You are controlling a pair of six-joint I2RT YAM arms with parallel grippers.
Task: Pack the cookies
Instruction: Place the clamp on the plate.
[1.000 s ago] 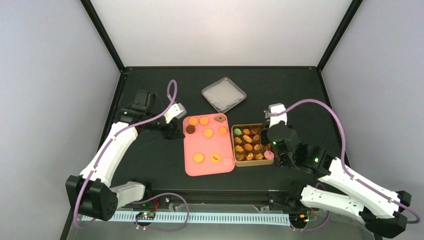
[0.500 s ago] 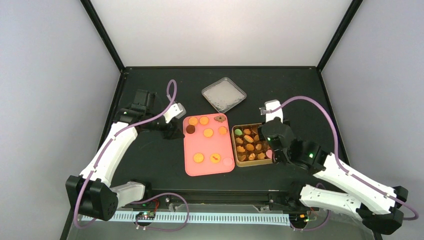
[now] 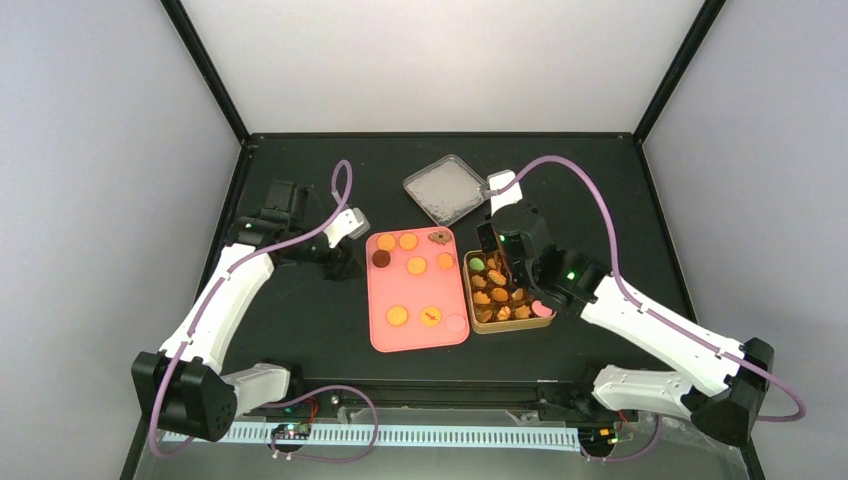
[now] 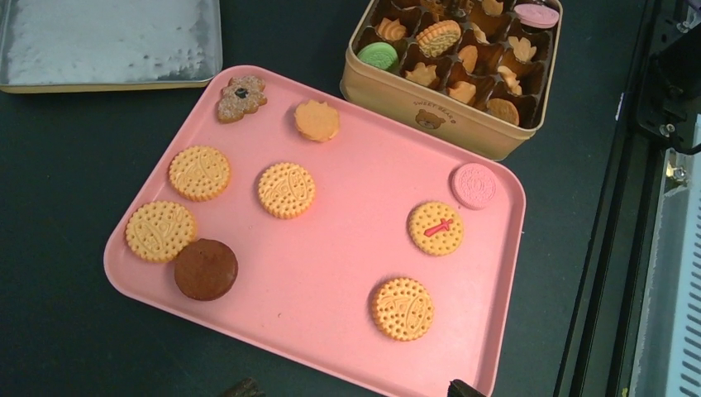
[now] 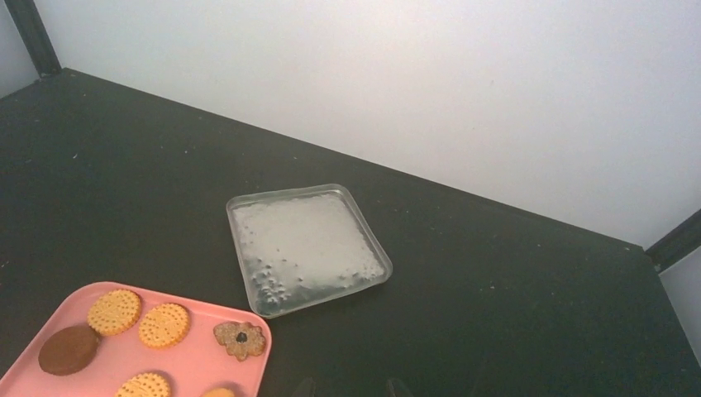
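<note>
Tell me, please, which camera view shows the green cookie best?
Left wrist: the green cookie shows large and clear in a corner compartment of the tin. Top external gives only a small dot; right wrist misses it.

Silver lid [image 5: 307,248], pink tray [image 5: 194,368] corner, cookies [image 5: 164,324] (one dark brown)

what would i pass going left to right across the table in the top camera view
left claw → pink tray holding loose cookies → gold tin. The silver lid is left out, since it straddles both tray and tin.
</note>
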